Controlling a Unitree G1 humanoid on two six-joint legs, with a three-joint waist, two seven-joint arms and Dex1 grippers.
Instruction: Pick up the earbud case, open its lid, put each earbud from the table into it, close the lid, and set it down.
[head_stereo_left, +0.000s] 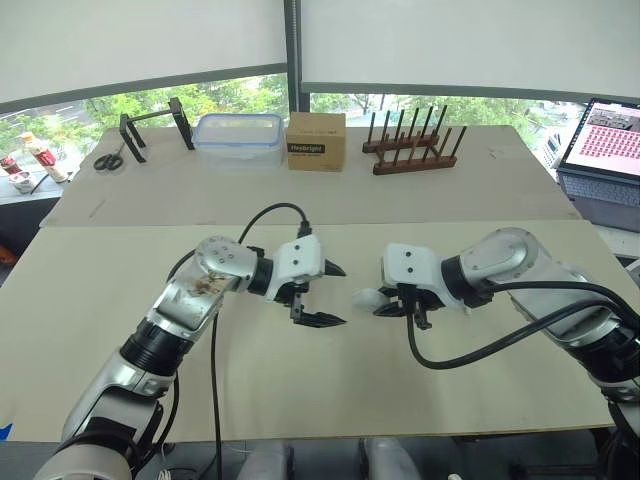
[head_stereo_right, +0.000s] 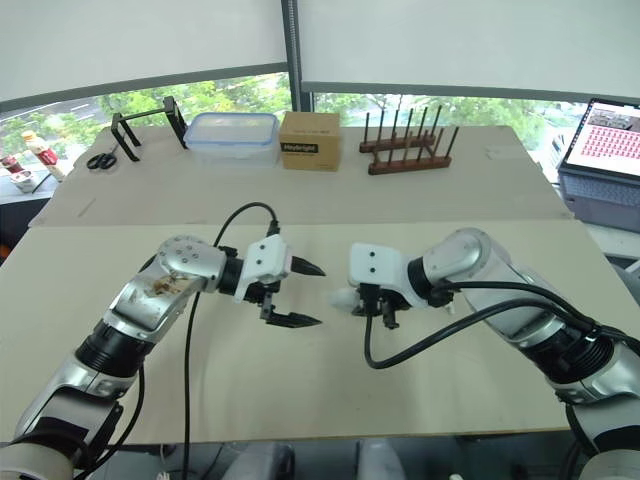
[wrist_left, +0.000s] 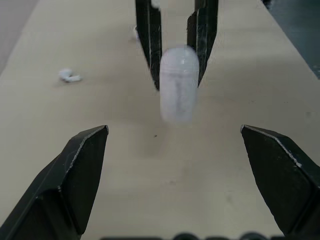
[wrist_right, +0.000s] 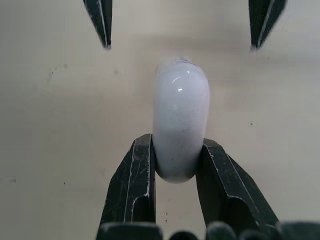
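**Item: earbud case held mid-table, lid still shut, awaiting the second hand**

Nearest, both forearms angle inward from the near edge of the table (head_stereo_left: 120, 300), wrists turned so the grippers meet tip to tip over its middle. The right gripper (wrist_right: 177, 145) is clamped across the near end of the earbud case (head_stereo_left: 366, 297). The case's long axis runs left-right, and its free, rounded end projects left past the fingertips. The left gripper (head_stereo_left: 338, 295) sits just left of that end, apart from it, fingers spread wide and in line with the axis. It is judged the nearer, free hand for lifting the lid. Beyond the case, two earbuds lie loose on the table. At the far side stand a plastic container (head_stereo_left: 238, 135) and a cardboard box (head_stereo_left: 316, 140).
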